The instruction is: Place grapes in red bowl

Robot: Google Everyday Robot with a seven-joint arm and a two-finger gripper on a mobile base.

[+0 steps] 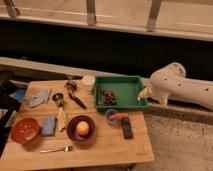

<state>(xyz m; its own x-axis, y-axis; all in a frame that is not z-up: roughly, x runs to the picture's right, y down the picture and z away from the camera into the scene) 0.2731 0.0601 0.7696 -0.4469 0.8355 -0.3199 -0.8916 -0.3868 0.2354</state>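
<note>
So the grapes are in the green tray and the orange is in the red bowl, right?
No: the camera view shows the orange in the purple bowl, not the red bowl. The grapes are in the green tray, with the gripper by its right edge.
</note>
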